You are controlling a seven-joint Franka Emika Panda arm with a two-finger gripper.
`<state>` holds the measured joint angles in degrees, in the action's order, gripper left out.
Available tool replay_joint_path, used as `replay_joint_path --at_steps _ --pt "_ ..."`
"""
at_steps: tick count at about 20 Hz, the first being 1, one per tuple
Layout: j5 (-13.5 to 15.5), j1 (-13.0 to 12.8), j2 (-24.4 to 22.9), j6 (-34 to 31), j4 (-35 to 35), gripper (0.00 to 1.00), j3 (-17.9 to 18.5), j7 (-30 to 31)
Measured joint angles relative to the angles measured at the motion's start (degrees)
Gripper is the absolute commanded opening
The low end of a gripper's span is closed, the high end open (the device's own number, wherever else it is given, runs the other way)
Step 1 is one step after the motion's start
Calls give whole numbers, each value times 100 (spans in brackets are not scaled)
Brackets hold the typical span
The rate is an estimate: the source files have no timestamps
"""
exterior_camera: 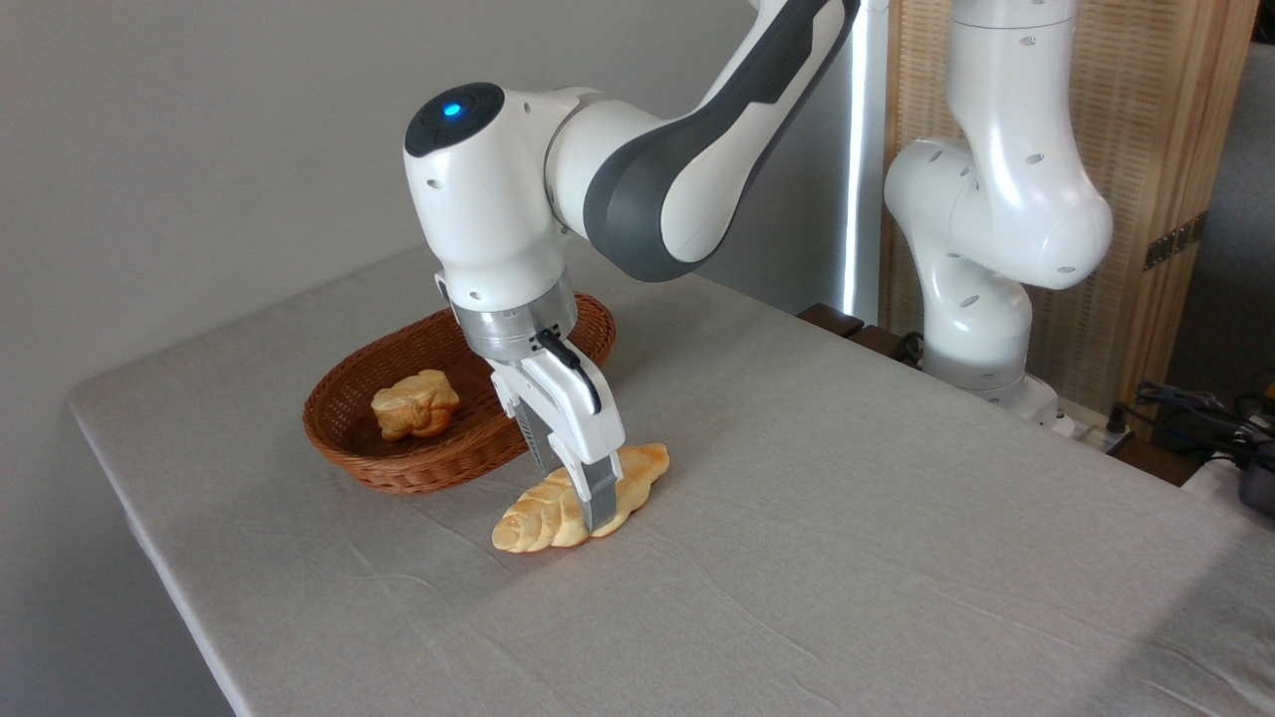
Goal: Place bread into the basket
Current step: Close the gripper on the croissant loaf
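Camera view from the fixed position shows the gripper [581,498] lowered over the plaited loaf [583,500], which lies on the grey tablecloth [847,518] just beside the front right edge of the basket [418,468]. One finger comes down in front of the loaf's middle; the other seems to drop behind it, so the fingers straddle the loaf across its width. Whether they are already pressing on the crust or only standing close on either side cannot be told from this angle.

The loaf's long axis runs from lower left to upper right, roughly parallel to the near rim of the basket, and the fingers bracket it crosswise near its midpoint, which looks like a balanced place to grip. The loaf rests on the cloth, not yet raised.

The small roll [414,403] already sits inside the basket, toward its left half, leaving the right half of the wicker floor bare. From the loaf, the basket lies up and to the left, very near, so the coming move probably calls for a short lift over the rim and a shift leftward, keeping the loaf's length lined up with the oval.
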<state>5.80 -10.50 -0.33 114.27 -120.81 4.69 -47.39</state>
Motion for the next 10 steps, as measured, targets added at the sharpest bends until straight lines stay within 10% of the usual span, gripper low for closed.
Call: replay_joint_path --at_steps 10 --pt "0 1 0 0 0 52 1 0"
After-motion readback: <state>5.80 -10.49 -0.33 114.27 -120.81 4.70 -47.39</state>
